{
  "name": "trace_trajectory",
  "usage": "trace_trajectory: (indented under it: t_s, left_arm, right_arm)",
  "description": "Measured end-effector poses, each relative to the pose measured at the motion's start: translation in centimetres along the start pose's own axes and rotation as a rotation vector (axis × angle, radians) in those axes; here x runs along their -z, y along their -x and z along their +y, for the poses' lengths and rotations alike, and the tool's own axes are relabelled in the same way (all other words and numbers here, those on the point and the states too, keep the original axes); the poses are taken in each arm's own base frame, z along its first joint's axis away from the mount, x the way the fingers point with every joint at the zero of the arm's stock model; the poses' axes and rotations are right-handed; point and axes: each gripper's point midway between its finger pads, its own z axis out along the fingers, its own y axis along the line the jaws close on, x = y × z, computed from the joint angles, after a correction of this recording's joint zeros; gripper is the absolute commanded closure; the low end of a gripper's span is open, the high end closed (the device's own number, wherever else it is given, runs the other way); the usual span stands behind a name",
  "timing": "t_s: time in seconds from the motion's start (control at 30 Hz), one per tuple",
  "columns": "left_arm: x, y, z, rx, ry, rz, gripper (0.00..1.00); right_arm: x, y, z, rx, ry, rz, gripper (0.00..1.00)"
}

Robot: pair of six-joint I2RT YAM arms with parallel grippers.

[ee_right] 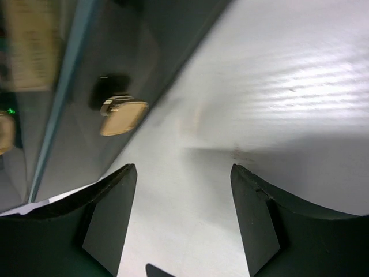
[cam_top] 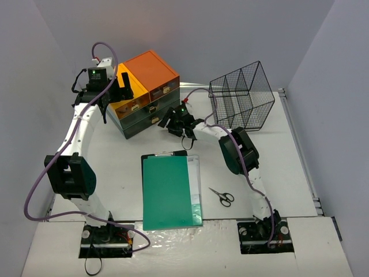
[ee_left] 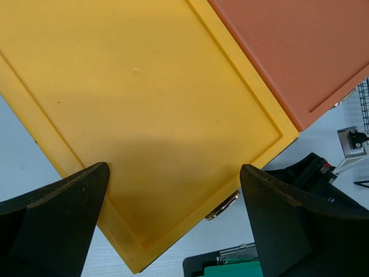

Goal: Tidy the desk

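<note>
The left gripper [ee_left: 174, 173] hangs with its jaws wide apart and nothing between them, just above the yellow top [ee_left: 144, 104] of the drawer unit [cam_top: 147, 101]. The orange top [ee_left: 300, 52] lies farther ahead. The right gripper [ee_right: 183, 170], jaws apart and holding nothing, is low over the desk [ee_right: 300, 86], which spreads beneath and ahead of it. 1 drawer handle [ee_right: 122, 115] sits just beyond one finger.

The large flat white desk [cam_top: 121, 167] is smooth and matt, with a faint sheen beside the stacked drawer unit [cam_top: 151, 72], whose orange and yellow lids are smooth matt plastic. The unit's small drawer pull [ee_right: 123, 115] looks like polished brass-coloured metal. Right of the unit, the black basket [cam_top: 242, 95] is thin metal wire.
</note>
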Motion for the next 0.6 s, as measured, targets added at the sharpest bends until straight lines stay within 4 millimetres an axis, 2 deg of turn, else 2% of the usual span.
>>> trace_trajectory:
  t_s: [0.17,0.43,0.6]
  left_arm:
    - [0.0,0.0,0.0,-0.003,0.000,0.000,0.03]
    - [0.0,0.0,0.0,-0.004,0.000,0.001,0.03]
    - [0.0,0.0,0.0,-0.005,0.000,0.001,0.03]
  right_arm:
    - [-0.2,0.7,0.8,-0.176,0.127,-0.016,0.38]
    - [-0.8,2.1,4.2,-0.396,0.338,-0.015,0.43]
    - [-2.1,1.5,4.2,-0.484,0.381,0.022,0.45]
